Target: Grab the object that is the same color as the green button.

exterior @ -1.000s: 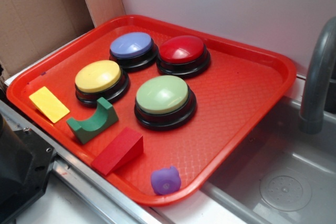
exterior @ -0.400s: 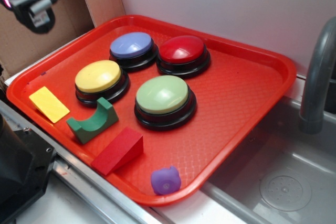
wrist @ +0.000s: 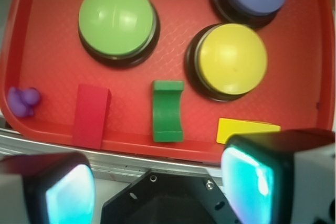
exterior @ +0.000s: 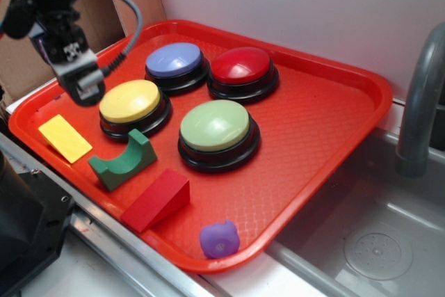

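Tray: a red tray [exterior: 327,137] sits beside a grey sink [exterior: 375,241], holding four domed buttons and a handful of small pieces.

Green button: the green button [exterior: 215,126] sits near the middle of the tray, the biggest of the four; from the wrist view it appears at upper left [wrist: 116,19].

Green arch block: the green arch block [exterior: 124,160] lies near the tray's front edge, just in front of the yellow button [exterior: 131,102], between the yellow flat piece [exterior: 64,138] and the red wedge [exterior: 156,199]. Nothing touches it. The wrist view looks straight down on it [wrist: 168,110].

Gripper: the gripper [exterior: 82,85] hangs above the tray's left side, close to the yellow button, holding nothing. In the wrist view its two fingers [wrist: 252,182] stand well apart at the bottom corners, jaws wide, with the block between and beyond them.

Only from the exterior view: the red button's dome, the whole blue button [exterior: 174,59], the sink and its faucet [exterior: 421,102].

Only from the wrist view: the spread of the fingers; the blue button is cut by the top edge.

Purple piece: a small purple toy [exterior: 220,239] rests at the tray's front edge, well clear of the block.
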You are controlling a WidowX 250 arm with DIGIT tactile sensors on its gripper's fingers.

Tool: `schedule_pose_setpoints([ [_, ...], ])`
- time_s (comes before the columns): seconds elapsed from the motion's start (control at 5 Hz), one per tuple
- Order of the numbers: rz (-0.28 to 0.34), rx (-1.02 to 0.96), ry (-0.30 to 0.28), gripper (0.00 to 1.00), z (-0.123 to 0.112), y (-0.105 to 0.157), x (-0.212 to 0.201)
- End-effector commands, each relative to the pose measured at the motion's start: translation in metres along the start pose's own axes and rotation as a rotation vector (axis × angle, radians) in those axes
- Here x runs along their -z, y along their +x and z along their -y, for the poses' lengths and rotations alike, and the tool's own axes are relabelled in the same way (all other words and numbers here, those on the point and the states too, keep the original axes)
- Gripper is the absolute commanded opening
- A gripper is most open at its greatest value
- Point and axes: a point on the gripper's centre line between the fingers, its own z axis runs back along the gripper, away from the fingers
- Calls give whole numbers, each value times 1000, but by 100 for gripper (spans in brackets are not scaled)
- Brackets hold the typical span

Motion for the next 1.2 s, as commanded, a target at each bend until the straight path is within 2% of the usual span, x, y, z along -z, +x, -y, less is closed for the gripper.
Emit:
schedule_pose_setpoints([
  [0.0, -19, 11, 42, 100, 7, -4, 47],
  [0.2, -47, -52, 102, 100, -1, -12, 74],
  [0.4, -89, -111, 120, 100, -15, -15, 95],
  [0.6, -106, -144, 104, 100, -27, -17, 109],
  [0.8, -118, -160, 62, 100, -30, -16, 121],
  [1.0, -104, -134, 32, 44, -29, -14, 122],
])
